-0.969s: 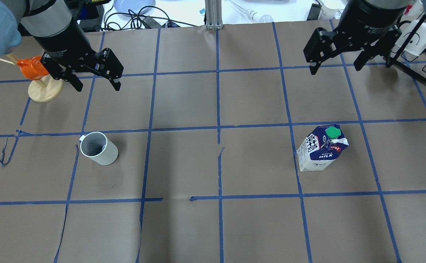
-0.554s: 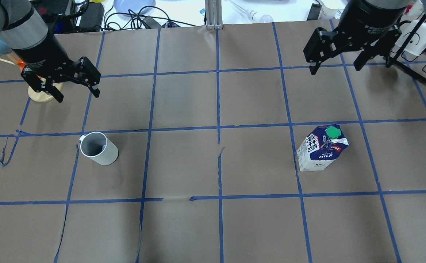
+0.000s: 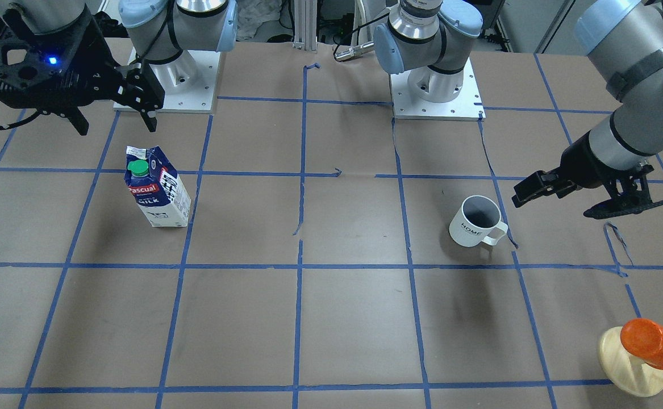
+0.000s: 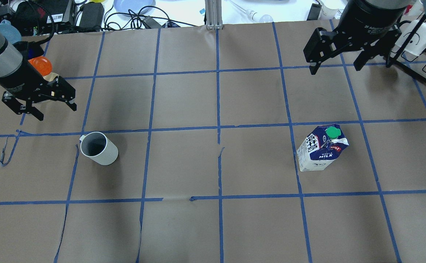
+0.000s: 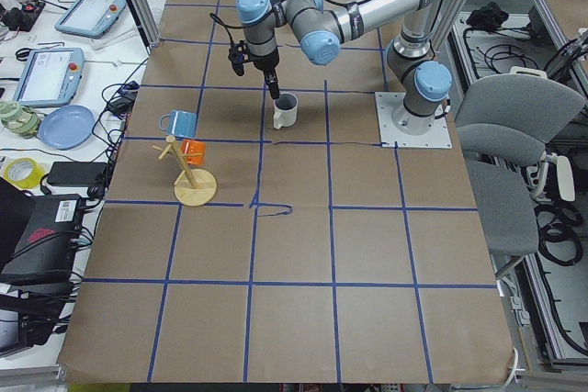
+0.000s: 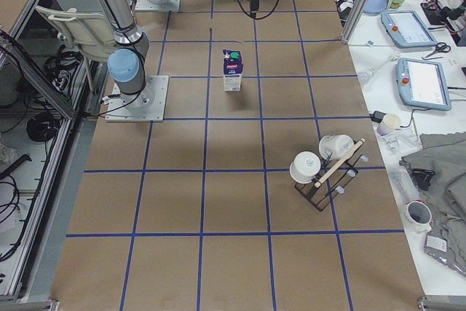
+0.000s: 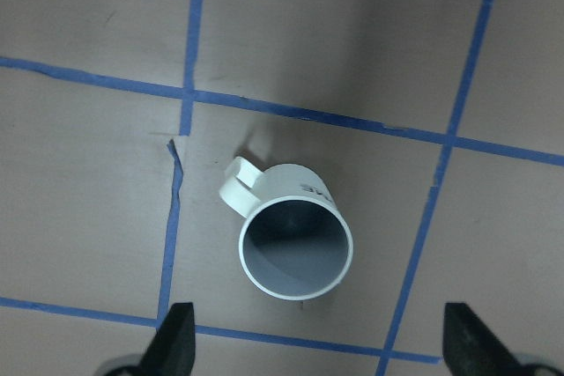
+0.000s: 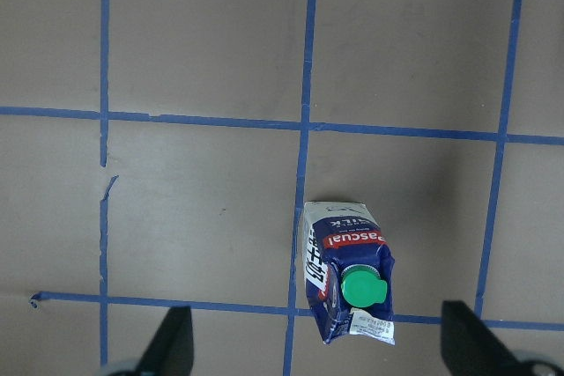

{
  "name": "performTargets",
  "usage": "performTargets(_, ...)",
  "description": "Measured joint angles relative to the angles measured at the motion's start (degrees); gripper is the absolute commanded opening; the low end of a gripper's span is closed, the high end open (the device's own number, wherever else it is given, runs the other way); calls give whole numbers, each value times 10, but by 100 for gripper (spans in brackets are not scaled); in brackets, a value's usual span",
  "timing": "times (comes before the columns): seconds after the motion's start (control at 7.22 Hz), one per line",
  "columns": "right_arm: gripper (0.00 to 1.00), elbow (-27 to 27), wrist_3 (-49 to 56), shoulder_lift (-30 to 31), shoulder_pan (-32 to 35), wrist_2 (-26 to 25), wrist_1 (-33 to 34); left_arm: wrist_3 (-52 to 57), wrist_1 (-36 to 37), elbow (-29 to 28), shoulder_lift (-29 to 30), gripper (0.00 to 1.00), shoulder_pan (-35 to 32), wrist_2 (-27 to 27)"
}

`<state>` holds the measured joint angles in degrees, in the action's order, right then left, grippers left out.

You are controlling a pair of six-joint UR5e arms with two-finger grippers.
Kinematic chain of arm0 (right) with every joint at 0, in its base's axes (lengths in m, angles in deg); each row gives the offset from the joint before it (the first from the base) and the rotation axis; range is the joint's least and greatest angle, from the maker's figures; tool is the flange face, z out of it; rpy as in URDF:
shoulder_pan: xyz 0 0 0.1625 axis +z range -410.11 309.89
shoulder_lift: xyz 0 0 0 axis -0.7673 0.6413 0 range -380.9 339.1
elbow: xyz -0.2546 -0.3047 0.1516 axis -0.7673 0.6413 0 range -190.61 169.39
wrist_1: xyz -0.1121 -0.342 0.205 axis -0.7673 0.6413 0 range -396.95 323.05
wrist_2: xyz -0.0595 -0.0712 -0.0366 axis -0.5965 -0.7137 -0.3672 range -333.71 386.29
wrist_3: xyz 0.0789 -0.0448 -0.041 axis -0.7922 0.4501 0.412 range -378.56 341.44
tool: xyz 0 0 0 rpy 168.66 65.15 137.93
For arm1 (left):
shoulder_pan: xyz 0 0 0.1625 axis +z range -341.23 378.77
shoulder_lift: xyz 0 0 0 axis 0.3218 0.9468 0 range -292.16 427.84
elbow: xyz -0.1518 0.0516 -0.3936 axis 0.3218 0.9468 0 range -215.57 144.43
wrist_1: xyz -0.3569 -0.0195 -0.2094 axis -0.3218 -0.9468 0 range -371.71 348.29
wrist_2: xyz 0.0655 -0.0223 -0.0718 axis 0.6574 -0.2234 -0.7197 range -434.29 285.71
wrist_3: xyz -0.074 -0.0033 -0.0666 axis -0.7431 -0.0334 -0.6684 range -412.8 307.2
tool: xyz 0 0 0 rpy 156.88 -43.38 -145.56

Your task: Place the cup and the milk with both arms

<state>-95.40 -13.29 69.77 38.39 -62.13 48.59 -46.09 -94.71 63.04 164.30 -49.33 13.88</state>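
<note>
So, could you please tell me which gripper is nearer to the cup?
Left. The left gripper hangs open just beyond the cup; the right gripper is far across the table, beyond the milk.

Bare brown paper (image 4: pixel 183 164) lies all round the cup (image 4: pixel 99 148) and the carton (image 4: pixel 322 148), which stand well apart, each open from above and every side. A wooden mug stand (image 3: pixel 629 366) and a black rack (image 6: pixel 320 183) sit out towards the table's ends.

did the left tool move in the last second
Yes. In the overhead view the left tool went left and down the picture: it was above the cup, now it is up-left of it.
</note>
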Motion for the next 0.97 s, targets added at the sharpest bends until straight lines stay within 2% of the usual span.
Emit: performTargets(0.97,100,-2,0,-1,0,-3,0,-2,6,13,32,100,42,1)
